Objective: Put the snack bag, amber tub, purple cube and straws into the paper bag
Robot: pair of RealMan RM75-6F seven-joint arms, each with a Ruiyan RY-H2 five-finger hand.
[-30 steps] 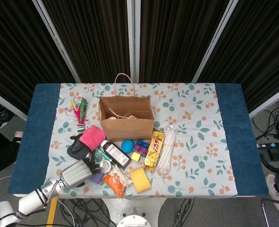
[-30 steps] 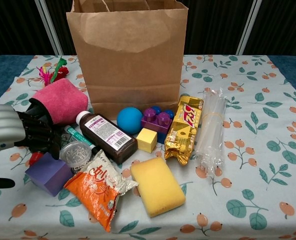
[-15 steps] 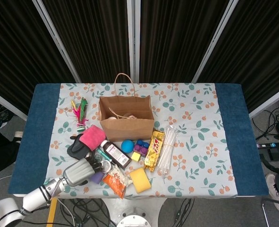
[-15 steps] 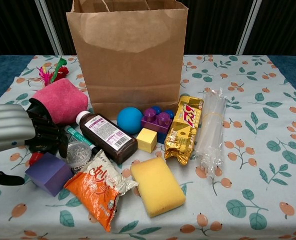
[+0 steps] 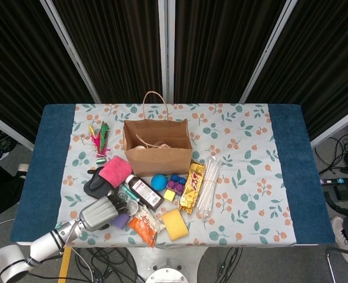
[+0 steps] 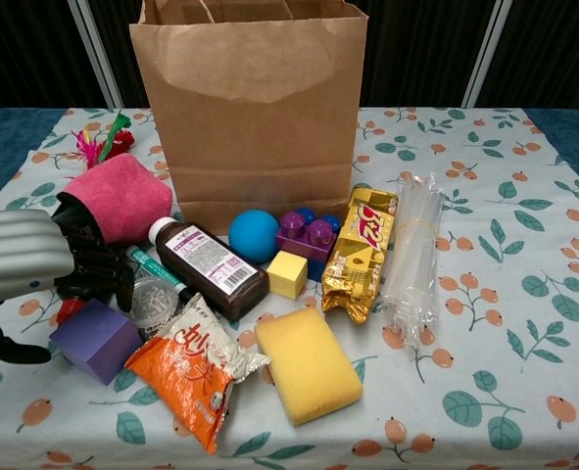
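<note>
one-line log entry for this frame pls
left hand: over purple cube, grasp unclear | right hand: not in view | paper bag: upright | straws: on table

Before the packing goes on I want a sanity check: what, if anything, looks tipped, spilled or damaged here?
Nothing looks spilled or broken. The brown bottle lies on its side, cap apparently on, beside the orange snack bag. The paper bag stands upright and open. The left hand is over the clutter by the purple cube.

Overhead head view; low, close chest view
</note>
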